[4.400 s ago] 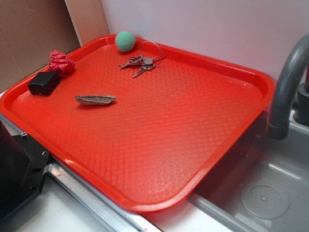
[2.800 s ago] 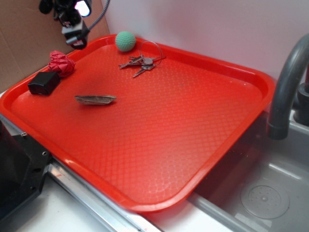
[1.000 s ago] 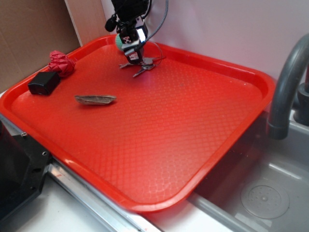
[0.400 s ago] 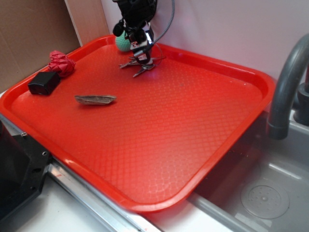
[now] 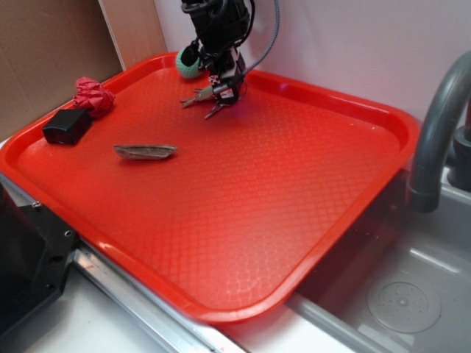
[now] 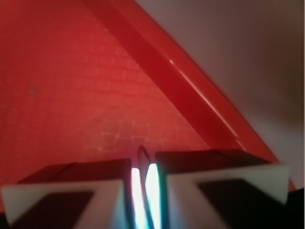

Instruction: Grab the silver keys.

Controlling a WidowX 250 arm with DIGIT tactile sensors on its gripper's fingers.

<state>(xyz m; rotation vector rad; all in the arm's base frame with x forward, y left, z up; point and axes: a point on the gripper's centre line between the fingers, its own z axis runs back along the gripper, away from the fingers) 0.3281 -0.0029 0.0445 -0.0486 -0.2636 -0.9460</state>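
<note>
White wall (image 5: 353, 44), cardboard panel (image 5: 44, 51), steel sink (image 5: 397, 294)

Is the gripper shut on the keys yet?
Shut. In the wrist view the gripper pads nearly meet, pinching a thin dark wire loop. The exterior view shows it down on the silver keys.

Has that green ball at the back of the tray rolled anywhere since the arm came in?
No. The green ball sits in the same far corner of the red tray, tight against its rim as before; the gripper now partly hides it.
</note>
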